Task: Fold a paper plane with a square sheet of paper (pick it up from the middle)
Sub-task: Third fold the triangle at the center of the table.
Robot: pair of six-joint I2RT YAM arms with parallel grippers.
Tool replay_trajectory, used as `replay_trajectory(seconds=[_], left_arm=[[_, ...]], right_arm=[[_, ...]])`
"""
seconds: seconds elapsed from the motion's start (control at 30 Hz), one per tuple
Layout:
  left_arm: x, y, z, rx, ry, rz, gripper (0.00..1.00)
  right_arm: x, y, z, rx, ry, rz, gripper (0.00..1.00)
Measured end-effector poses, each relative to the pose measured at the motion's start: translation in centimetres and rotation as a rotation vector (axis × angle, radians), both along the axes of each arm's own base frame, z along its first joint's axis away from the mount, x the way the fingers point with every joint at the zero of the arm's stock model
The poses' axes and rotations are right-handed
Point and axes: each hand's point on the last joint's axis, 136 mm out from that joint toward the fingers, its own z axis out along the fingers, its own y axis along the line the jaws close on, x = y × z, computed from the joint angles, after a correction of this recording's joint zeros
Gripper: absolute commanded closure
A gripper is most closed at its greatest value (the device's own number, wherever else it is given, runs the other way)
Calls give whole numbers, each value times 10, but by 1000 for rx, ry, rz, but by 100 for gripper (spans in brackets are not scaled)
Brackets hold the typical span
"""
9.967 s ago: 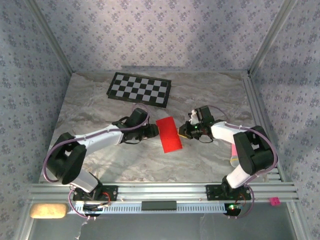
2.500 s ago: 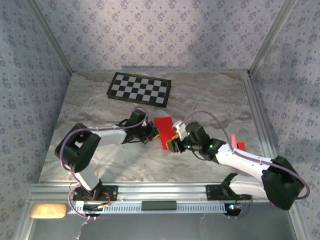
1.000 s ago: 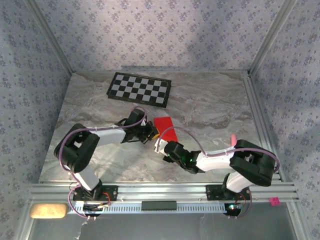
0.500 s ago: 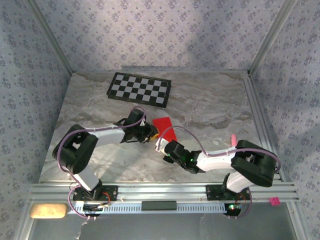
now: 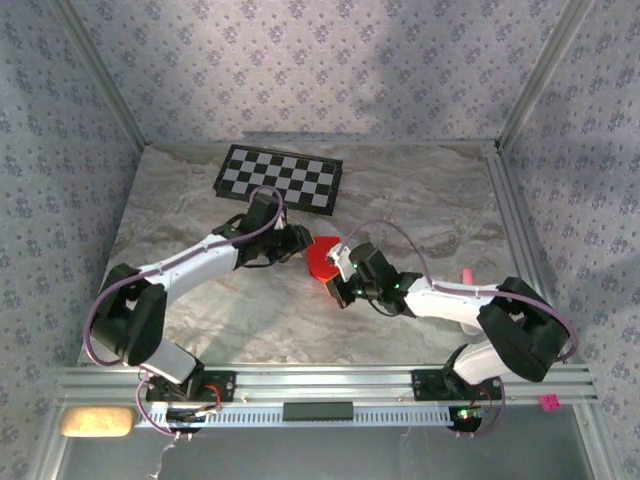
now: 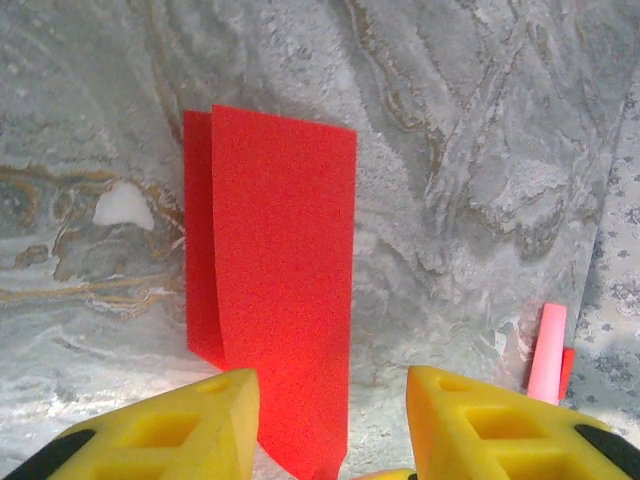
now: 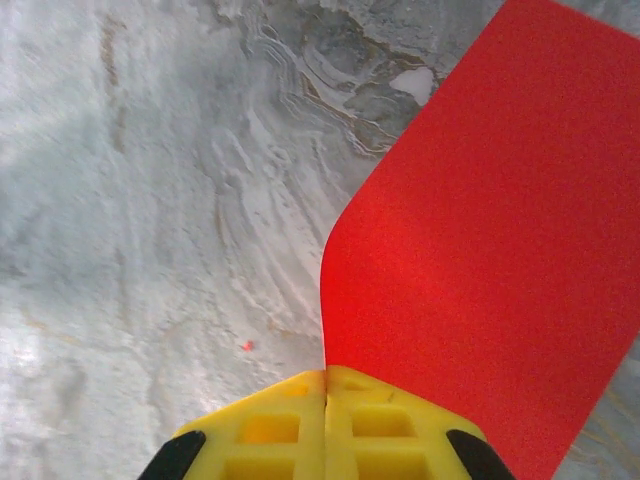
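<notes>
On the counter (image 5: 420,200), right gripper (image 7: 325,400) clamps the square sheet of paper (image 7: 490,250).
Left gripper (image 6: 330,388) gapes; paper seems floppy, best pinched at an edge.

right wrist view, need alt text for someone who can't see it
The yellow right gripper, shut at the bottom of the frame, pinches the curved near edge of a red paper that spreads up to the top right corner. A grey marbled table lies beneath and to the left.
</notes>
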Motion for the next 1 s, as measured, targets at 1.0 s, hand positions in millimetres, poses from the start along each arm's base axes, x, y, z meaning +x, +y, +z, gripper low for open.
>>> replay_trajectory(seconds=[1.0], left_arm=[[26,-48,-100,59,179,-203,85]], right_arm=[[3,-3,-22,209,426,-55,100]])
